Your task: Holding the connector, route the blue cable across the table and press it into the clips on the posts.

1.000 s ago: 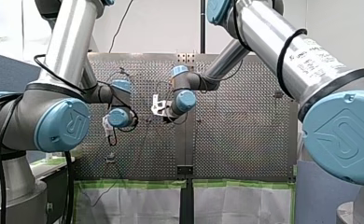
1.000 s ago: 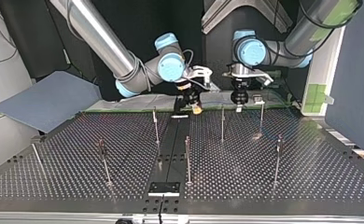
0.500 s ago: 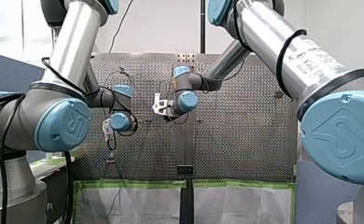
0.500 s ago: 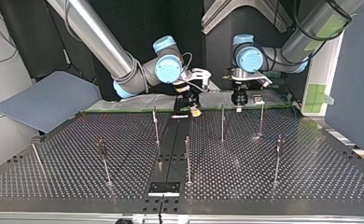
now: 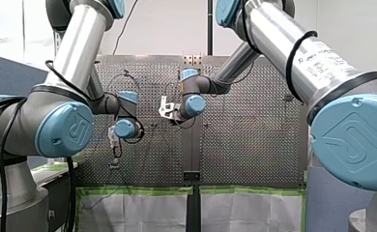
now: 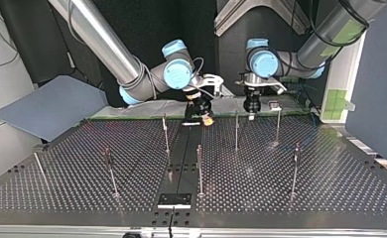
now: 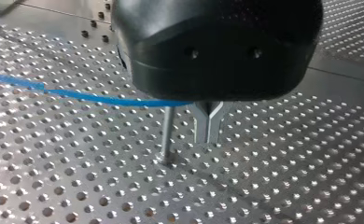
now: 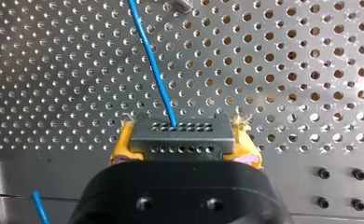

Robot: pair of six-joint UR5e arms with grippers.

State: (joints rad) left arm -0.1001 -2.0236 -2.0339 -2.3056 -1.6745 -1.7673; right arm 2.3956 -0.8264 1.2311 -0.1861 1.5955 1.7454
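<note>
clamping connector (image 8: 180, 135) – my right gripper (image 8: 185, 141), my left gripper (image 7: 210, 128) pinching blue cable (image 7: 91, 97), perforated table (image 7: 77, 177)

The connector (image 8: 180, 137) sits between my right gripper (image 8: 185, 148)'s pads, the cable (image 8: 154, 70) running ahead from it over the table (image 8: 287, 70)

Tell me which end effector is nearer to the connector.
Right. My right end effector is shut on the connector, yellow pads at both its sides. My left end effector is apart from it, beside a post, with the blue cable running to its fingers.
</note>
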